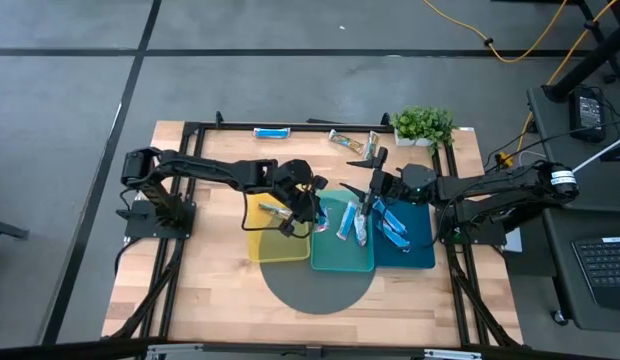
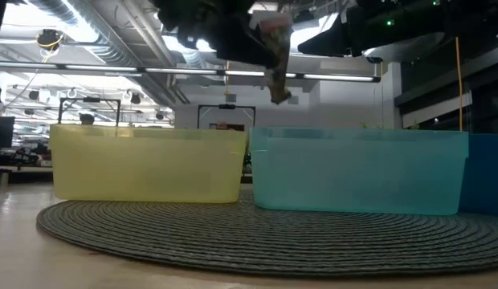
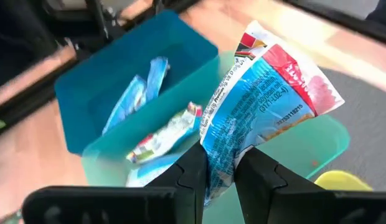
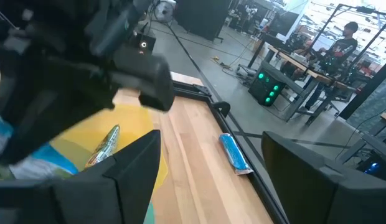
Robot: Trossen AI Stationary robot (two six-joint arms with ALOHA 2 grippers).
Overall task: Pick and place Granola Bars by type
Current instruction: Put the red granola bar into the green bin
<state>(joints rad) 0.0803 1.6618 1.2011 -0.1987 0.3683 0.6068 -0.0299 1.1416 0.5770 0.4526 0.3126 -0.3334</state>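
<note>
while the left gripper (image 3: 221, 177) hangs above the inner edge of the shallow yellow plastic tray (image 1: 275, 245), its two dark fingers (image 3: 194, 171) are pinched narrowly on the lower end of a blue-and-white wrapped granola bar with a red patch at its top (image 3: 261, 99) — the crinkled wrapper stands up and out from the jaws, clear of every tray. in the low view the same bar (image 2: 275, 68) dangles high over the seam between the yellow tray and the translucent teal plastic tray (image 2: 357, 170).

the right gripper (image 1: 373, 190) hovers over the far side of the teal tray with its fingers spread wide and nothing between them.

the trays sit side by side on a round grey woven mat (image 1: 320, 285) on the pale wooden table (image 1: 215, 300): yellow, teal, then a dark blue plastic tray (image 1: 422, 252). a silvery tan-brown wrapped bar (image 4: 104, 146) lies in the yellow tray. blue-and-white bars (image 1: 350, 225) lie in the teal tray, and bright blue bars (image 1: 393, 230) in the dark blue one.

more bars lie loose near the table's far edge — a bright blue bar (image 1: 273, 132) and two tan-brown ones (image 1: 348, 141) beside a small green potted plant (image 1: 423, 124). a person (image 4: 342, 38) stands far off in the room.
</note>
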